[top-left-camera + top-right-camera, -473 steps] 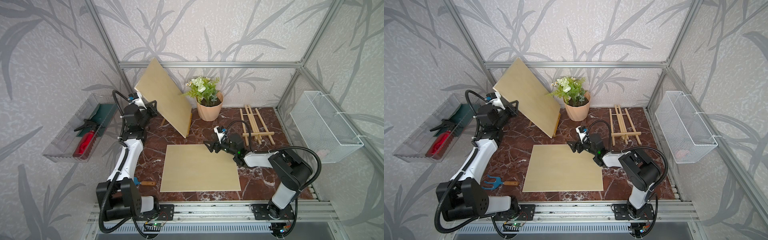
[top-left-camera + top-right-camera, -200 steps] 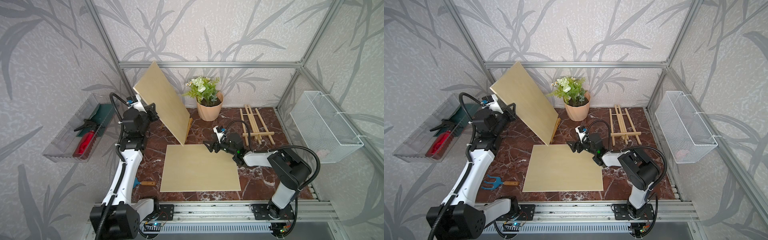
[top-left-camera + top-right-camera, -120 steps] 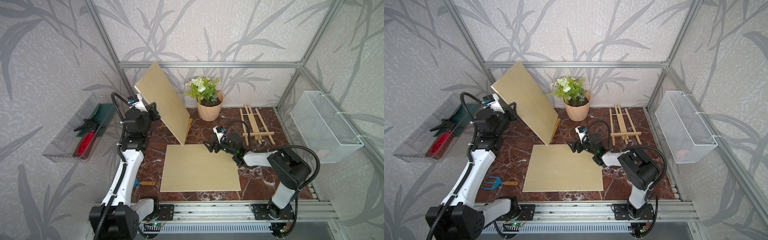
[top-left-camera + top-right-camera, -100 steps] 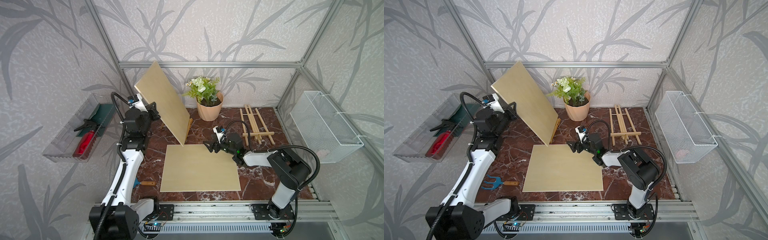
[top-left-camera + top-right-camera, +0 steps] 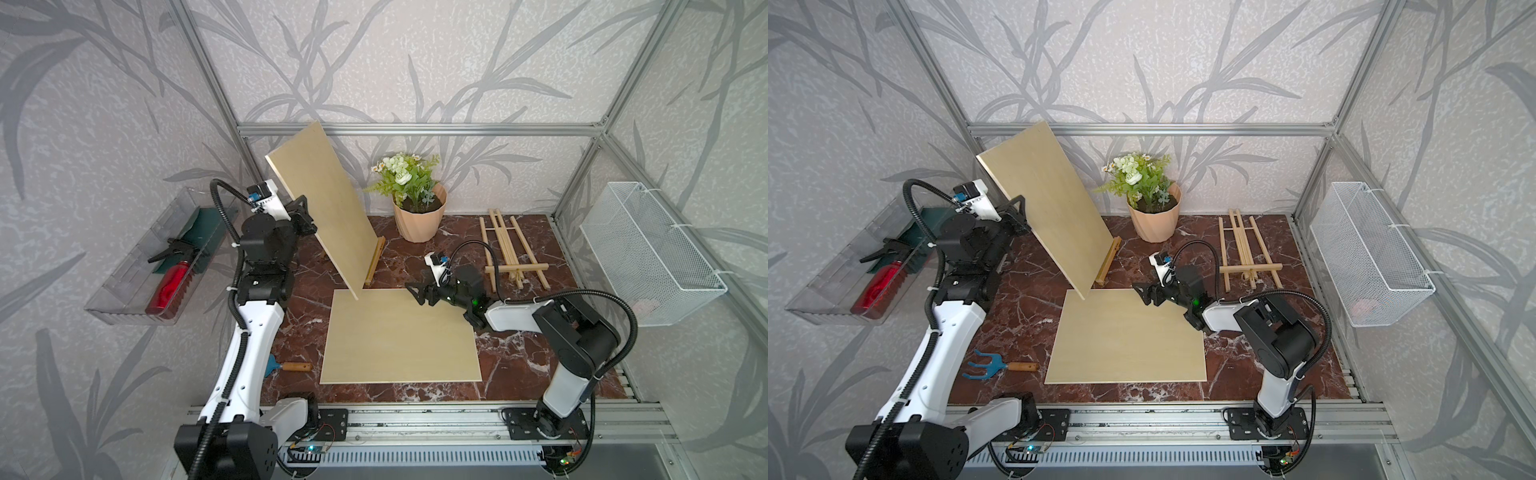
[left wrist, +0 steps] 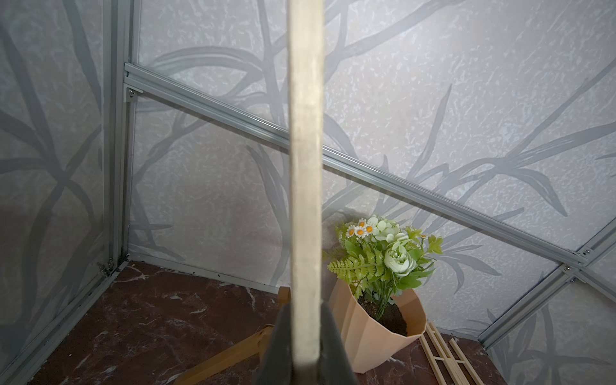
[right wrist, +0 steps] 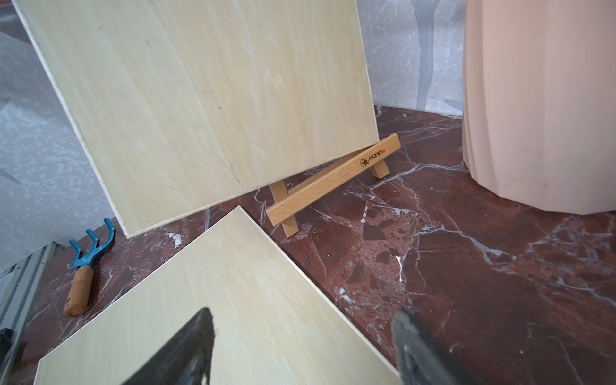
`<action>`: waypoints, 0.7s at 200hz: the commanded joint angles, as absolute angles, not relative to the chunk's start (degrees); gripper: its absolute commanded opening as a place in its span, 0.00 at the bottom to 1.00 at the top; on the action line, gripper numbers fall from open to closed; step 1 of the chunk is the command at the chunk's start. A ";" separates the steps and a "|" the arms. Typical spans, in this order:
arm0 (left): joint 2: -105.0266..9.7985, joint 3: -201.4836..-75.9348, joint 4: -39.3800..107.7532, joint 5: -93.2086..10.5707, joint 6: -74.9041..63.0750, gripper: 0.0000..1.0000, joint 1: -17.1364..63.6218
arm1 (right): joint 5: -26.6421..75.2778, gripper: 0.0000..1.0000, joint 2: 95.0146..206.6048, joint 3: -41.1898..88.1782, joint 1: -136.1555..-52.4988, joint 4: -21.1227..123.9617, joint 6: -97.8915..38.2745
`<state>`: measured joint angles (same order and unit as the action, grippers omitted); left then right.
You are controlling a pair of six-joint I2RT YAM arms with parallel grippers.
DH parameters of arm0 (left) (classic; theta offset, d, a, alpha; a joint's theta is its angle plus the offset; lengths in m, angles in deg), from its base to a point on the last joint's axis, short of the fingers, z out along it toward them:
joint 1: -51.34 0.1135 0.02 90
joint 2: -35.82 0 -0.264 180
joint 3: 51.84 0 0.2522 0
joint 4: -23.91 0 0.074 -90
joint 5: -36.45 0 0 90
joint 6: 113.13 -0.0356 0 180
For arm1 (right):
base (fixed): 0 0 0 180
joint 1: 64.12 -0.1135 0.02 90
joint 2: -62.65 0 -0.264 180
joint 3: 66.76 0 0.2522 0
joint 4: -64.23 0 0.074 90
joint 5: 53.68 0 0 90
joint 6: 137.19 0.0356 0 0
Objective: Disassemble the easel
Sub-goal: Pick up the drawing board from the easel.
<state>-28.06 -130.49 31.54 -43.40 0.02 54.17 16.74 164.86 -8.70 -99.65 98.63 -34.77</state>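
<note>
A pale plywood board [image 5: 322,203] stands steeply tilted before a small beech easel [image 7: 333,180], its low corner near a second board [image 5: 399,336] lying flat. A folded slatted easel [image 5: 509,245] lies apart.

walls [image 5: 415,62]: grey leaf-print | floor [image 5: 519,365]: red-brown marble | frame [image 5: 457,129]: aluminium rails

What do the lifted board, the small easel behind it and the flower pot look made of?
The lifted board: thin pale wood, likely plywood, matt; faint grain, raw edge. The easel: solid honey-toned wood, smooth, with a printed logo. The flower pot: matt peach, faceted; plastic or ceramic, unclear.
</note>
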 commanded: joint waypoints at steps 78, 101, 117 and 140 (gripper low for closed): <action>-24.00 -139.41 20.40 -44.39 3.34 0.00 53.71 | 15.31 0.82 165.83 -6.41 -99.54 98.37 -34.18; -23.73 -140.32 20.71 -44.46 4.39 0.00 53.72 | 15.22 0.82 165.82 -6.33 -99.57 98.31 -34.07; -23.67 -140.99 20.79 -44.17 5.29 0.00 53.67 | 15.07 0.82 165.81 -6.32 -99.56 98.41 -34.01; -23.82 -141.66 20.79 -44.42 6.13 0.00 53.54 | 14.92 0.81 165.83 -6.33 -99.54 98.48 -33.80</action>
